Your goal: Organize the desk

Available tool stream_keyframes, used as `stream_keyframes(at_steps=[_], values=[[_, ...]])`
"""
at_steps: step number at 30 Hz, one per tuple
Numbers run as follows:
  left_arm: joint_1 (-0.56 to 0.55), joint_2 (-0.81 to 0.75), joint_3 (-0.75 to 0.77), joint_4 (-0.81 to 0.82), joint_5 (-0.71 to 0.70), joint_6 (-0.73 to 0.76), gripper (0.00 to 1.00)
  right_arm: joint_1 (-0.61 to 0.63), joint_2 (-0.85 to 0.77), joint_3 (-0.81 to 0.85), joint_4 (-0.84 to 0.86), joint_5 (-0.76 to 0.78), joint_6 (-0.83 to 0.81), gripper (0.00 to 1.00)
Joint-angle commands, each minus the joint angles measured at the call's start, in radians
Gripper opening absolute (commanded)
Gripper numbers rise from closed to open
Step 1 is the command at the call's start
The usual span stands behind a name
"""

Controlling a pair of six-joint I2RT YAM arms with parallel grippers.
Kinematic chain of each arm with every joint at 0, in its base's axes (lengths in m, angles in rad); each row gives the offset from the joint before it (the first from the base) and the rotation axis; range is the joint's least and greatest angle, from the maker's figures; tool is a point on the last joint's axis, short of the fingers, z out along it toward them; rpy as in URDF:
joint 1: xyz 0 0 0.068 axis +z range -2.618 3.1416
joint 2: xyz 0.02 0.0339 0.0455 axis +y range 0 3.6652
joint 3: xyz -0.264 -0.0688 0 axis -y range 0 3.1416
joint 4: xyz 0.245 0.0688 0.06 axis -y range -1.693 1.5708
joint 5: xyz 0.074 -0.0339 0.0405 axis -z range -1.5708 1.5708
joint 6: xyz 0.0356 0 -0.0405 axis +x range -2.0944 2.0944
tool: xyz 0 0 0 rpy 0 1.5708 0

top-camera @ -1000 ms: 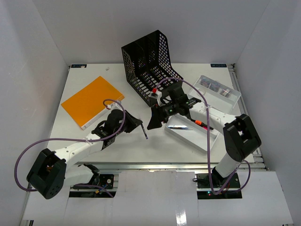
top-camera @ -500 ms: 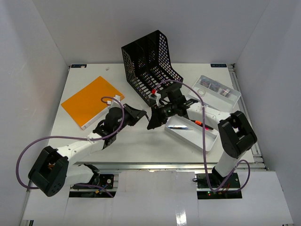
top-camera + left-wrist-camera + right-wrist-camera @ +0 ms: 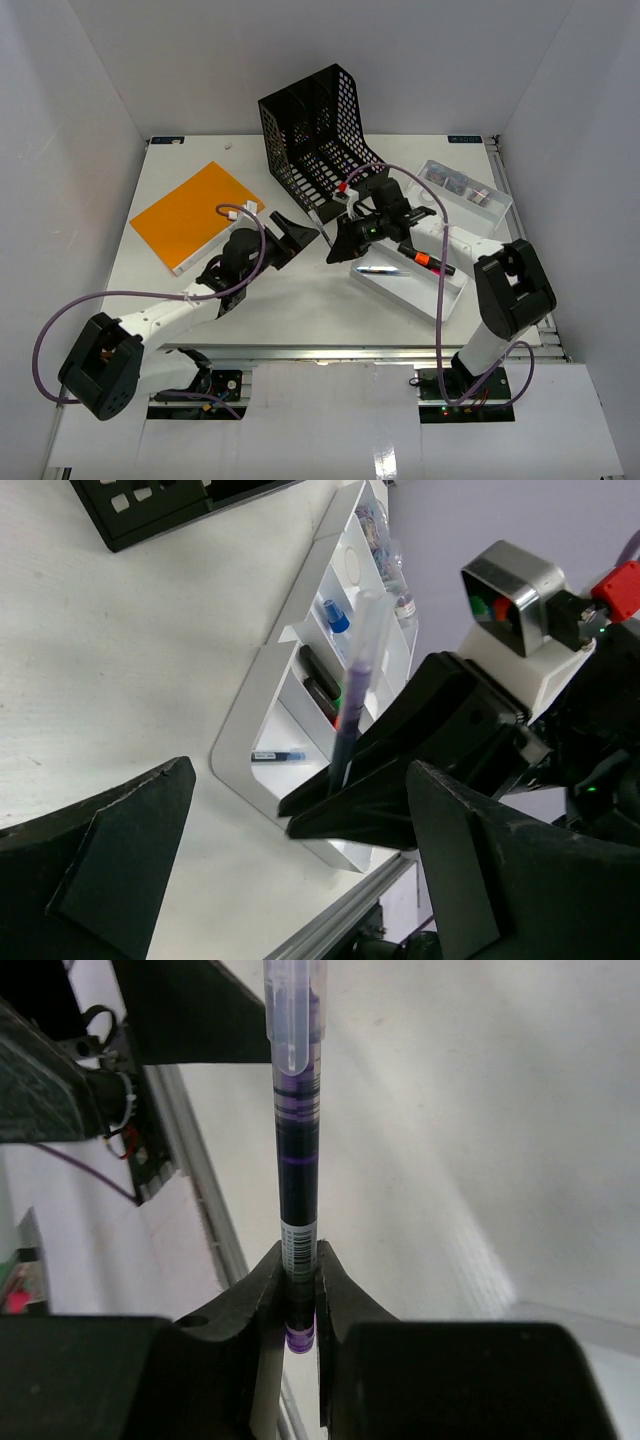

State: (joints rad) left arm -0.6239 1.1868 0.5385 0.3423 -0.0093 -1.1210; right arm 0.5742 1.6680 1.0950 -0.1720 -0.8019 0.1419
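The desk is a large white tabletop with an aluminium rail along its near edge. A purple pen with a clear cap stands upright, pinched near its lower end by my right gripper, which is shut on it. In the top view that right gripper hovers at the left end of the white tray. My left gripper faces it from the left with its jaws wide apart and nothing between them. The left wrist view shows the pen in the right gripper's black fingers.
A black mesh file holder stands behind the grippers. An orange notebook lies at the left. The white tray holds a blue pen and a red-tipped marker. A clear box of small items sits at the back right.
The left gripper carried the pen up to the right gripper, then opened and let go. The right gripper shut on the pen and now holds it alone.
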Motion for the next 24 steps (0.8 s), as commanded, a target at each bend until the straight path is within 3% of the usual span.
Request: stream_keyframes(at_steps=[1, 6, 10, 12, 20, 22, 24], values=[[0.000, -0.105, 0.050, -0.091, -0.007, 0.169, 0.98, -0.057, -0.135, -0.022, -0.117, 0.161, -0.176, 0.08], [0.004, -0.218, 0.056, -0.292, -0.093, 0.353, 0.98, -0.073, -0.256, -0.055, -0.335, 0.388, -0.457, 0.08], [0.012, -0.227, 0.097, -0.477, -0.161, 0.598, 0.98, -0.087, -0.305, -0.073, -0.525, 0.542, -0.701, 0.08], [0.013, -0.206, 0.129, -0.552, -0.184, 0.722, 0.98, -0.096, -0.350, -0.164, -0.547, 0.598, -0.781, 0.08], [0.016, -0.094, 0.193, -0.581, -0.372, 1.058, 0.98, -0.118, -0.463, -0.328, -0.534, 0.720, -0.869, 0.11], [0.021, -0.090, 0.173, -0.542, -0.395, 1.106, 0.98, -0.127, -0.476, -0.349, -0.533, 0.728, -0.885, 0.18], [0.035, -0.093, 0.147, -0.477, -0.390, 1.165, 0.98, -0.141, -0.483, -0.362, -0.531, 0.741, -0.900, 0.34]])
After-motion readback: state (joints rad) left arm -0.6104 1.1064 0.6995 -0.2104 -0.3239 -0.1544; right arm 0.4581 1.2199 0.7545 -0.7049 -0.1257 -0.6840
